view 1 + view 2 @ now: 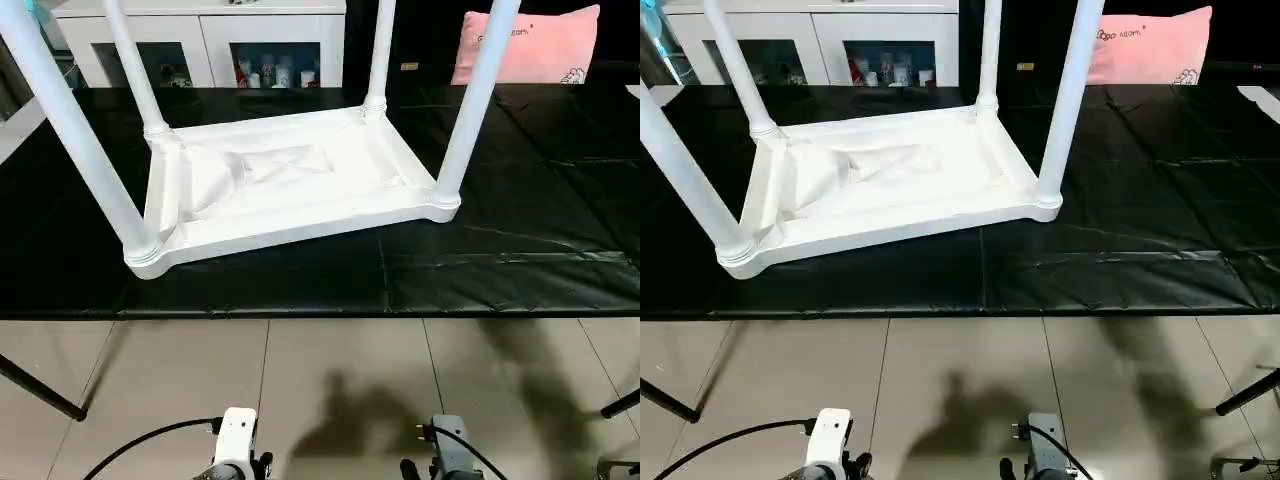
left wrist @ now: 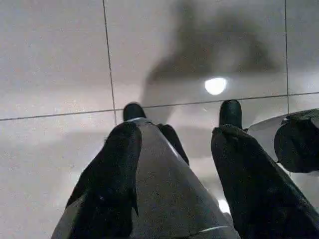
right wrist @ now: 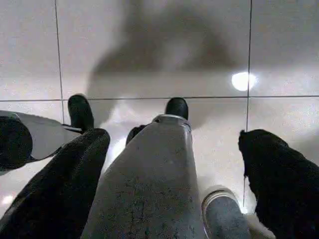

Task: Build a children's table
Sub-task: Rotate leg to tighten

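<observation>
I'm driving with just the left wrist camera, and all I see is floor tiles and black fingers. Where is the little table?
Observer: The tabletop lies upside down on a black mat on the floor ahead of the robot.
Operator: Are its legs in?
Observer: Yes. All four legs stand up from the corner sockets. The near-left leg and the near-right leg are closest to you.
Operator: Is my other gripper holding something?
Observer: No. The right gripper is open and empty over the tiled floor.
</observation>
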Available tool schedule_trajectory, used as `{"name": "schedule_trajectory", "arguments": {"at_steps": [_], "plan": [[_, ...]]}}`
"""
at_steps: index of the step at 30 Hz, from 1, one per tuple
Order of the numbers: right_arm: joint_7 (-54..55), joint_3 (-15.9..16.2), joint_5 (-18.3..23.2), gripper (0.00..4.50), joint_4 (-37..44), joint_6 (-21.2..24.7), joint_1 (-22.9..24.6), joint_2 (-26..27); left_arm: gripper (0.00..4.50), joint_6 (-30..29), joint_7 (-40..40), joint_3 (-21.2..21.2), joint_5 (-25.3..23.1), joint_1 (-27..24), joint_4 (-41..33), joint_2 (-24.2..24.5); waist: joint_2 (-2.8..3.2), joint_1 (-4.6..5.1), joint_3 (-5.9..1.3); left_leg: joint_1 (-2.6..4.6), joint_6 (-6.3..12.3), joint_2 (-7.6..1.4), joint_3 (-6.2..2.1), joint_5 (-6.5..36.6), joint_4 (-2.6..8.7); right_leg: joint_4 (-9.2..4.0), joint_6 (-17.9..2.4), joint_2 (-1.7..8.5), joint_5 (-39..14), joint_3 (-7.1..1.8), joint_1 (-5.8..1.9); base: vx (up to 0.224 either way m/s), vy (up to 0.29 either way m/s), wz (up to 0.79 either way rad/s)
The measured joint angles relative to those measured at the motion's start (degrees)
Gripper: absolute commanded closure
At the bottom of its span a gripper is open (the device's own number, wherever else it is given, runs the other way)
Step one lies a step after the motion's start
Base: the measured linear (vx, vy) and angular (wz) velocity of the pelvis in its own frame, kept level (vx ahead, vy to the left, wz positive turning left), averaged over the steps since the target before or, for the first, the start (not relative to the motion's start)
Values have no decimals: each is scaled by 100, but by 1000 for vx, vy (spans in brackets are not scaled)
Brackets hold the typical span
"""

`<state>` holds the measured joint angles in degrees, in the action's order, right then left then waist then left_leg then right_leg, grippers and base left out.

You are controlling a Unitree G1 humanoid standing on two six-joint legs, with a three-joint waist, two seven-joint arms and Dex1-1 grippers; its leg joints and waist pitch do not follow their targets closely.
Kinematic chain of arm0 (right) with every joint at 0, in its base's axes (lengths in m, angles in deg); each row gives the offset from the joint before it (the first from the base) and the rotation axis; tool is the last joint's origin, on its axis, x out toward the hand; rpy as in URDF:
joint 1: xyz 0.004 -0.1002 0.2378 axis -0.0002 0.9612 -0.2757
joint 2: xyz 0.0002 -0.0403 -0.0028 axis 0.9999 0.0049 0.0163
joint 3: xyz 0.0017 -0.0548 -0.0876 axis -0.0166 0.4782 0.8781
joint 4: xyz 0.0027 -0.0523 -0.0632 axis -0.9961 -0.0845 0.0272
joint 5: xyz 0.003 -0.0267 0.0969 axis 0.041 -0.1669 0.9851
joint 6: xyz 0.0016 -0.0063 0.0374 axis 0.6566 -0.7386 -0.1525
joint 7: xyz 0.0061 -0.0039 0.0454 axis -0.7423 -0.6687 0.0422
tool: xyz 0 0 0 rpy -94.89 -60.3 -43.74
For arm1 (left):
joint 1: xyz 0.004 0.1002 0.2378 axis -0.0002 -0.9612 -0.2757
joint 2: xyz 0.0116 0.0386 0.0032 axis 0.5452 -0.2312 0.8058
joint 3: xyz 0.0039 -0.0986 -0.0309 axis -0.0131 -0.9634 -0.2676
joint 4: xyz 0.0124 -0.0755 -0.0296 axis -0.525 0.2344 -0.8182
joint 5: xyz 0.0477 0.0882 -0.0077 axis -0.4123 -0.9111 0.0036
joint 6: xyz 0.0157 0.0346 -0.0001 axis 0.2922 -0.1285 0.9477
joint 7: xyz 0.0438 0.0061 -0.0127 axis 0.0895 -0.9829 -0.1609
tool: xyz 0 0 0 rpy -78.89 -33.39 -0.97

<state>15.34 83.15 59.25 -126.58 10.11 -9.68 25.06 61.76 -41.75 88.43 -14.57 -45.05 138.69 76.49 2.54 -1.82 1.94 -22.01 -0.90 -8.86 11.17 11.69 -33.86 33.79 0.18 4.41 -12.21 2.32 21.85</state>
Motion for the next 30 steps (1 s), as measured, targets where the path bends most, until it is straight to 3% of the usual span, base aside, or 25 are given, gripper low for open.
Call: {"name": "schedule_trajectory", "arguments": {"at_steps": [30], "plan": [[0, 0, 0, 0, 0, 0, 0, 0, 190, 0, 0, 0, 0, 0, 0, 0, 0, 0, 0, 0, 0, 0, 0, 0, 0, 1, 0, 0, 0, 1, 0, 0, 0, 0]]}}
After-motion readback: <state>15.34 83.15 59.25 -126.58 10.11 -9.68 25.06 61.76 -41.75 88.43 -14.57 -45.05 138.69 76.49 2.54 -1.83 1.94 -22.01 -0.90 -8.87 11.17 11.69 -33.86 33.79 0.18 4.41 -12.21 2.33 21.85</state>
